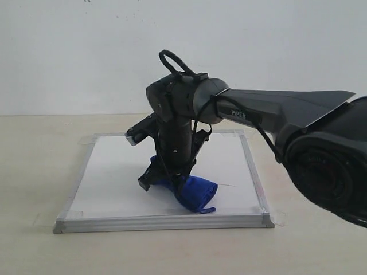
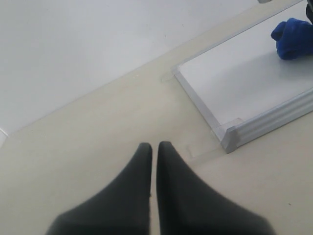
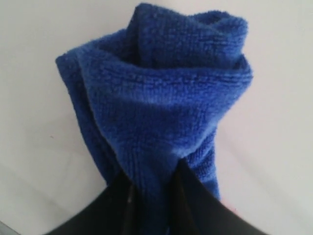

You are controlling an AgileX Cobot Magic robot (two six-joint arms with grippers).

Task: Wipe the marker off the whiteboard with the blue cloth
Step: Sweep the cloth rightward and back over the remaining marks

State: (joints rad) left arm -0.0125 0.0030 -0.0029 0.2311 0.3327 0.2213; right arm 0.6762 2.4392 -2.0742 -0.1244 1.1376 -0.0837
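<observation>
A: Right tool (image 1: 172, 182) first. Status?

B: Clamped on the blue cloth (image 1: 198, 193). In the right wrist view both dark fingers (image 3: 120, 198) pinch a fold of it, and the rest is bunched in a lump beyond the tips.

A: Where is the cloth?

B: On the whiteboard (image 1: 114, 177), in the half nearer the camera, about mid-width. Its lower end touches the white surface. The arm comes in from the right and the tool points down onto the board.

A: Any ink?

B: Only a faint line (image 1: 228, 185) just right of the cloth in the exterior view. Too thin to tell what it is.

A: Left tool (image 2: 154, 147)?

B: Fingers together, only a slit between them, and nothing gripped. It hangs over the bare bench (image 2: 98, 127), off the board, near one corner of the silver frame (image 2: 274, 117).

A: Board placement?

B: Flat on the bench, with a clear tape tab (image 1: 279, 217) at the near right corner. The left wrist view also catches the cloth on the board, well apart from that tool.
</observation>
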